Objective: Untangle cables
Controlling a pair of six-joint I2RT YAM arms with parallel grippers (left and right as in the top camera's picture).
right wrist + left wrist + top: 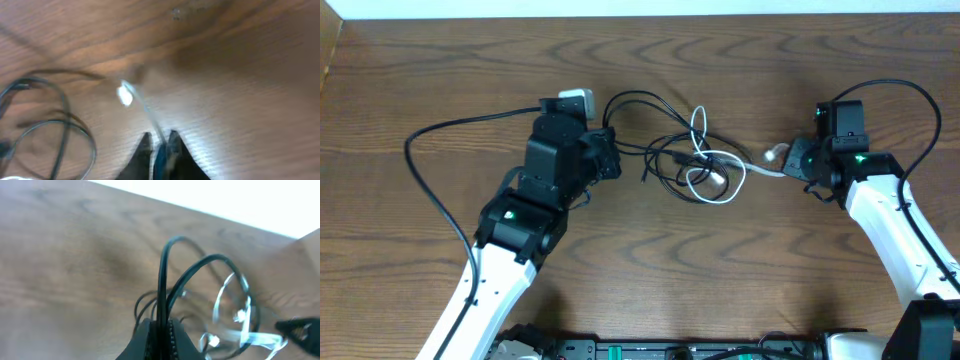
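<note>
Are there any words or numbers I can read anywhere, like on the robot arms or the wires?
None: no text can be read in any view.
The left arm and the right arm show only small green lights, no letters or numbers.
The black cables, the white cable and the wooden table carry no print that shows.
Both wrist views are too blurred to show any small marking.

No readable text, label, brand, number or sign is showing on anything in these views.
</note>
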